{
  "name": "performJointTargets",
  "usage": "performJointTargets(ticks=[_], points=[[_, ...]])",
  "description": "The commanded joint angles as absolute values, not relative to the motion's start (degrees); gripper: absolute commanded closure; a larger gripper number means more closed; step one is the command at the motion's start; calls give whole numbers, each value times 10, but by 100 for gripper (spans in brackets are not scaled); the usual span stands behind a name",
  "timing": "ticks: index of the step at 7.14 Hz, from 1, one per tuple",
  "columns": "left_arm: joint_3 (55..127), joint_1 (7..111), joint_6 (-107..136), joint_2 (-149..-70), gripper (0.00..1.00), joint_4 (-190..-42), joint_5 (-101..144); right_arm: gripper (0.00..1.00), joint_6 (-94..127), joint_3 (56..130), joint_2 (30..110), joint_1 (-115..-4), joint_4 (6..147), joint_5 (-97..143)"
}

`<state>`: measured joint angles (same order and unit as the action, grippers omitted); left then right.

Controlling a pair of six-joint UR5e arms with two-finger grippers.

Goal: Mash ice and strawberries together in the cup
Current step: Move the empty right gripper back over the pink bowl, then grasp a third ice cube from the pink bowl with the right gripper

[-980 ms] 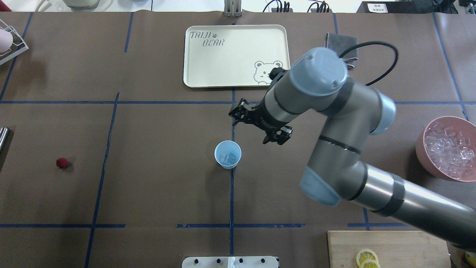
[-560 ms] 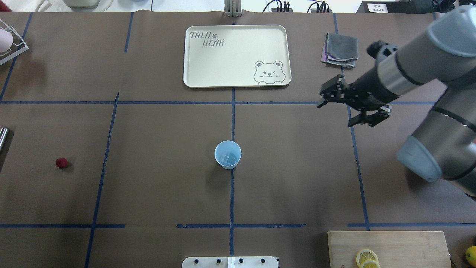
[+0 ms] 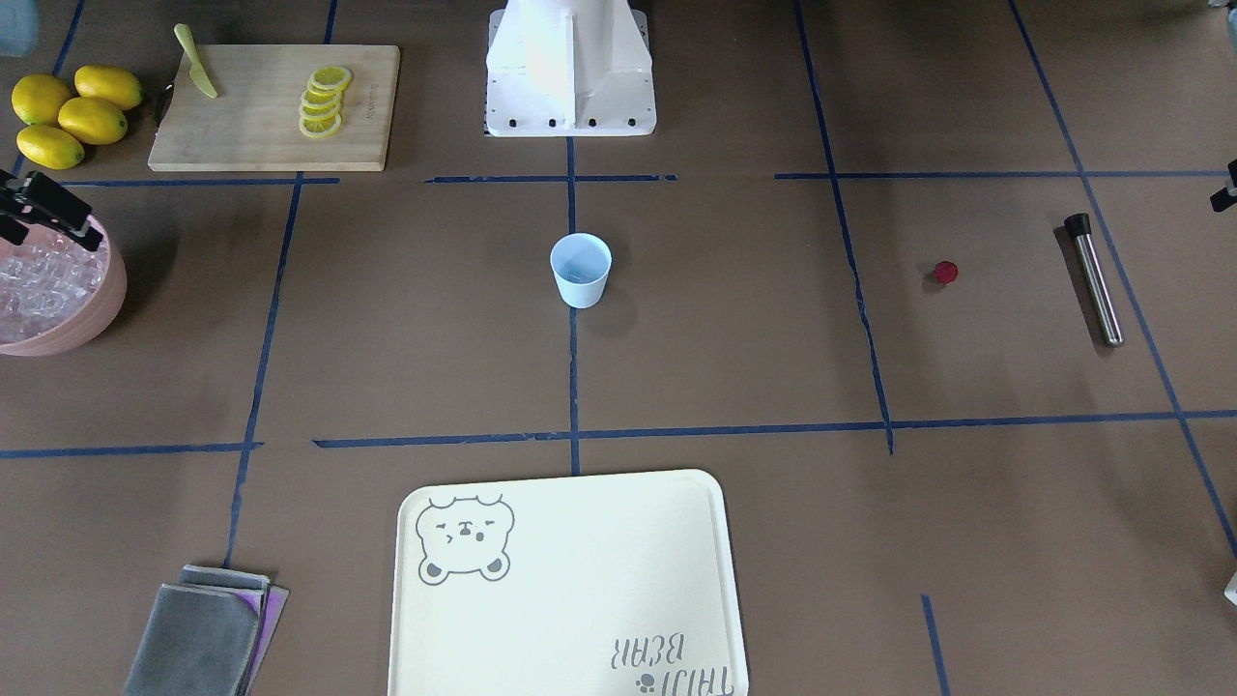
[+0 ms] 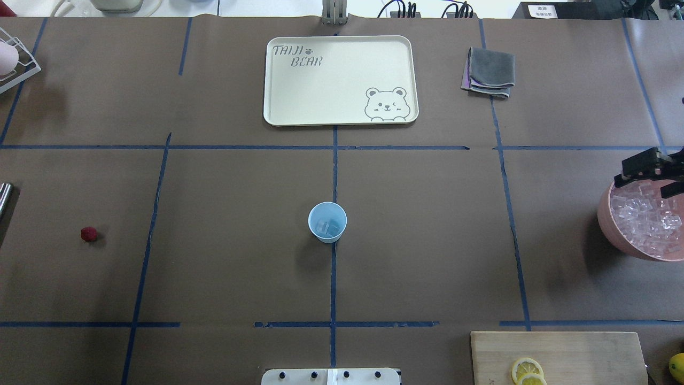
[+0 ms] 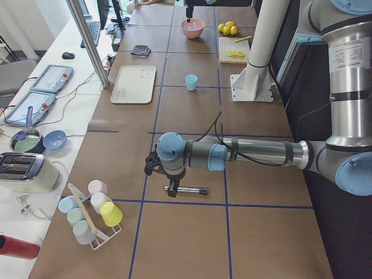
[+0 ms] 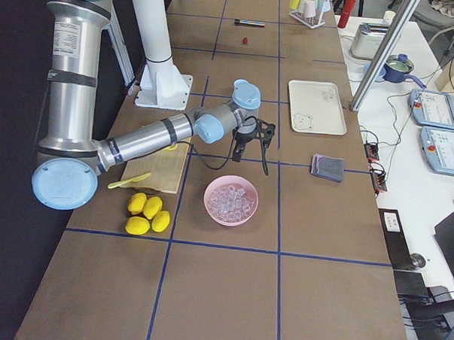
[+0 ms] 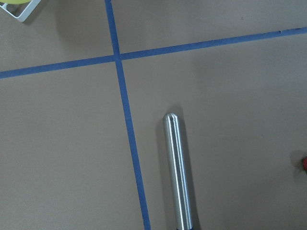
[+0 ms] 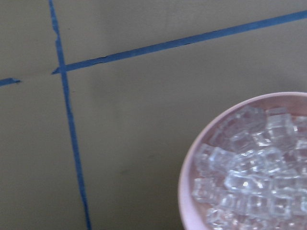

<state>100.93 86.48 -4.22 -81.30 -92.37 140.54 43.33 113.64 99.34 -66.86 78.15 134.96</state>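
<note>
The pale blue cup (image 4: 327, 222) stands at the table's middle with a few ice cubes (image 4: 327, 229) in it. The red strawberry (image 4: 88, 233) lies far left on the table, and its edge shows in the left wrist view (image 7: 304, 163). My right gripper (image 4: 657, 176) is open and empty above the far rim of the pink bowl (image 4: 604, 219), which is full of ice (image 4: 646, 219). My left gripper (image 5: 168, 185) hovers over a steel muddler (image 7: 177, 172). That gripper is open.
A cream tray (image 4: 278, 115) and a folded grey cloth (image 4: 489, 72) lie at the far side. A cutting board (image 4: 556, 347) with lemon slices sits near right, with whole lemons (image 3: 68, 116) beside it. A cup rack (image 5: 93, 212) stands at the far left end.
My right arm swung from beside the cup to the table's right. Its open gripper is now over the pink bowl's rim. The cup and strawberry have not moved.
</note>
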Motion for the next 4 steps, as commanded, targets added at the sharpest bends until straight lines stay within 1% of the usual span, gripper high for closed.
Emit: performJointTargets(ticks=[1,4], points=[[1009,865,-42,-813,0,-924,1405,1,301,1073,1008,-707,780,1356],[1010,865,-43,-809,0,-924,1405,1,308,1053,1003,-705,780,1351]])
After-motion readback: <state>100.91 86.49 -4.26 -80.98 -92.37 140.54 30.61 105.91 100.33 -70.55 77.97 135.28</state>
